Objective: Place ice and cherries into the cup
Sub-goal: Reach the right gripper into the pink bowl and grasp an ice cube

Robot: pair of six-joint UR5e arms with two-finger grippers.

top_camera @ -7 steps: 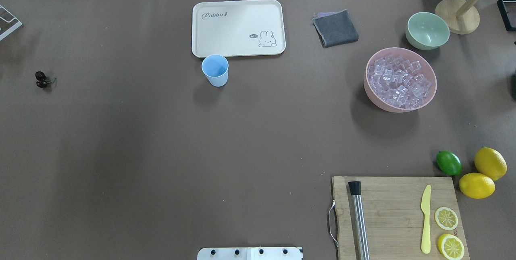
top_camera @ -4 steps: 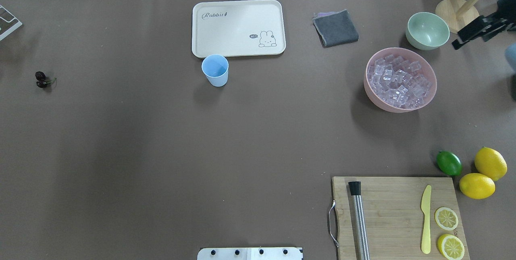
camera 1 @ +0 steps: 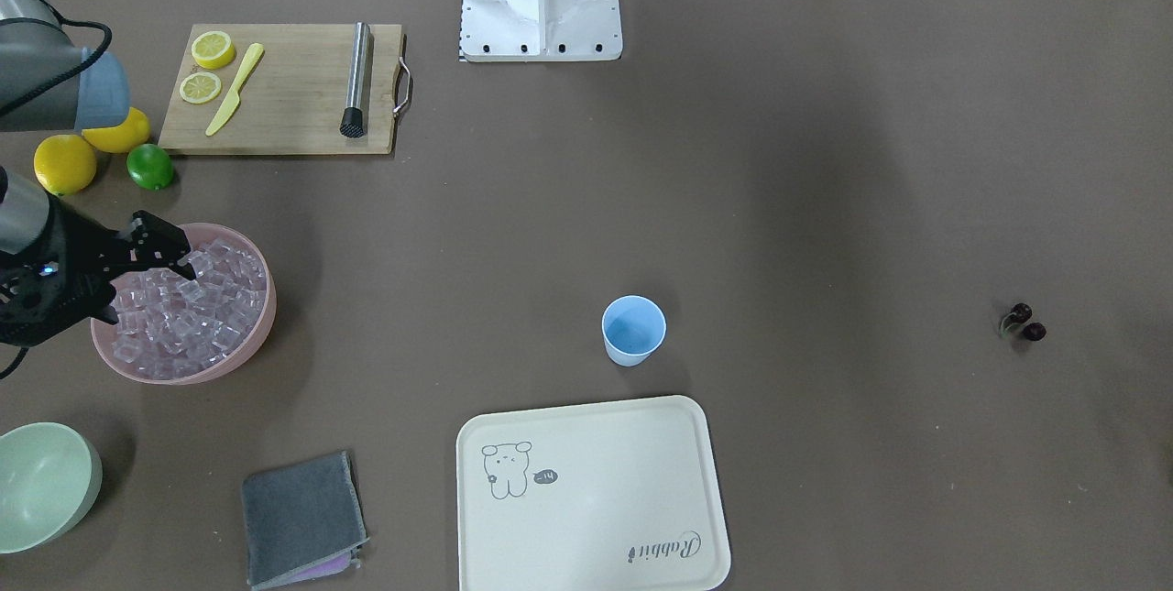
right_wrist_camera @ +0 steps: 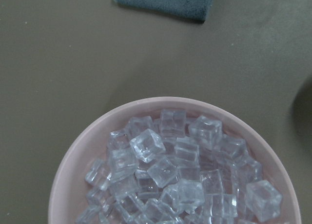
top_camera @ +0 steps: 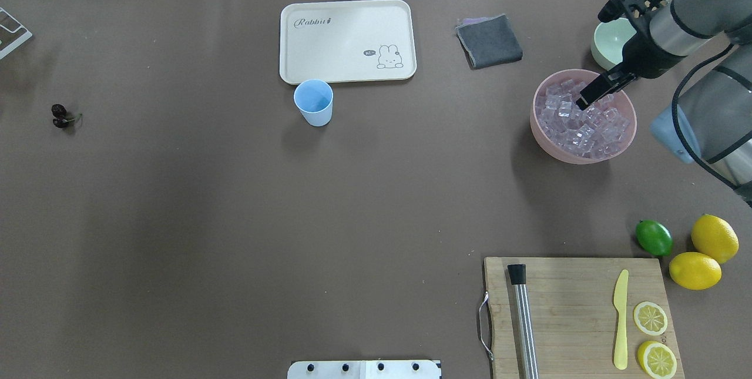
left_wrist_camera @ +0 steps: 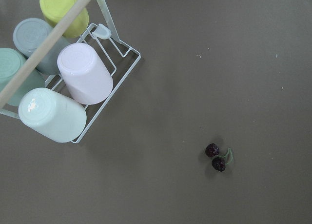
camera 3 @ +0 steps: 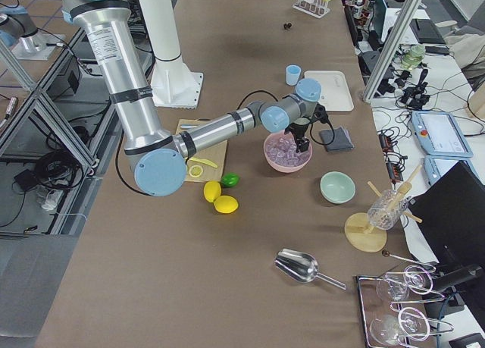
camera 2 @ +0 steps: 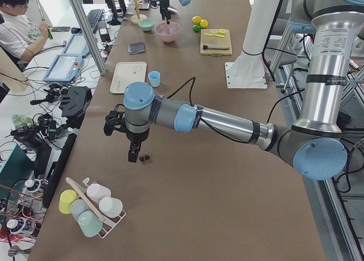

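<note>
The light blue cup (top_camera: 313, 103) stands upright just in front of the cream tray, but behind it in the front-facing view (camera 1: 633, 330). The ice (top_camera: 578, 126) fills a pink bowl (top_camera: 543, 138) at the right. My right gripper (top_camera: 593, 59) hangs above that bowl with its jaws open and empty, one fingertip (top_camera: 587, 99) over the ice. Its wrist view looks down on the ice (right_wrist_camera: 180, 175). The cherries (top_camera: 60, 116) lie on the table at far left. My left gripper (camera 2: 133, 153) hovers above the cherries (left_wrist_camera: 216, 157); I cannot tell whether it is open or shut.
A cream tray (top_camera: 346, 41), a grey cloth (top_camera: 489, 41) and a pale green bowl (top_camera: 611, 44) lie along the far side. A cutting board (top_camera: 576, 308) with a muddler and knife, a lime (top_camera: 654, 237) and lemons sit front right. A cup rack (left_wrist_camera: 63, 87) stands near the cherries.
My right arm came in from the right edge and moved left until its gripper is over the pink bowl of ice. The cup, cherries and bowl have not moved.
</note>
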